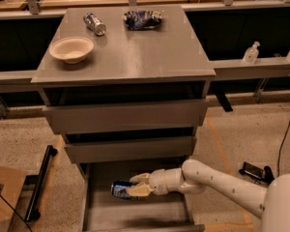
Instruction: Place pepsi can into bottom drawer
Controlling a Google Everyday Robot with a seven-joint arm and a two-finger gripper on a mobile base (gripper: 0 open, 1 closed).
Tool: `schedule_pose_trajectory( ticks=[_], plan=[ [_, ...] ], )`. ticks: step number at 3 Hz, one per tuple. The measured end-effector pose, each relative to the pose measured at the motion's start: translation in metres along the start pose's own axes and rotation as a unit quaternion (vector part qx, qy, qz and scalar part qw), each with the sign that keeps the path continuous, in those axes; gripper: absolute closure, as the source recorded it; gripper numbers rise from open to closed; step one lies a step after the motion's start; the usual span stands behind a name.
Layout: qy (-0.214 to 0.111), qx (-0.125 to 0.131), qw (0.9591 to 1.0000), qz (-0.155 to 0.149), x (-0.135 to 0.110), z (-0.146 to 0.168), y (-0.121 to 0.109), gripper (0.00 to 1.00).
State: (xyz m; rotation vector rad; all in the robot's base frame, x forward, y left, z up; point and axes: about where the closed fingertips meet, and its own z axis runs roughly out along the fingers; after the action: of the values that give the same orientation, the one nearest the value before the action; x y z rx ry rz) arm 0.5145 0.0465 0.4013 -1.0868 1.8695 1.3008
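We observe the arm (pixel 217 182) entering from the lower right of the camera view. It extends leftward in a near-horizontal line, with the wrist reaching in over the open bottom drawer (pixel 135 215). The forearm slopes gently downward toward the wrist, below the front of the middle drawer (pixel 130 149).

The gripper (pixel 131 187) is inside the outline of the bottom drawer, left of centre. Its two pale fingers (pixel 139 178) are closed around the pepsi can (pixel 118 189), one above and one below. The can lies on its side, and its free end points toward the drawer's left wall. We cannot tell whether the can touches the drawer floor or is held just above it.

The bottom drawer is pulled out toward the camera. The top drawer (pixel 125 118) and the middle drawer are set further back.

On the cabinet top (pixel 150 52) we note three items:
- A pale bowl (pixel 71 49) at the left.
- A slim silver can (pixel 94 23) lying behind the bowl.
- A crumpled blue snack bag (pixel 142 19) at the rear centre.
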Motion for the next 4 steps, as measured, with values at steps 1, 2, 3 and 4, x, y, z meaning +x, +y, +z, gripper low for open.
schedule_pose_trajectory(
  ticks=[1,2,3,4],
  plan=[
    [-0.017,-0.008,0.9994,0.029,0.055,0.017,-0.034,1.0],
    [-0.035,-0.012,0.9982,0.047,0.092,0.031,-0.066,1.0],
    [-0.054,-0.016,0.9961,0.068,0.117,0.048,-0.093,0.82],
    [-0.076,-0.023,0.9913,0.105,0.147,0.069,-0.108,0.59]
  ],
)
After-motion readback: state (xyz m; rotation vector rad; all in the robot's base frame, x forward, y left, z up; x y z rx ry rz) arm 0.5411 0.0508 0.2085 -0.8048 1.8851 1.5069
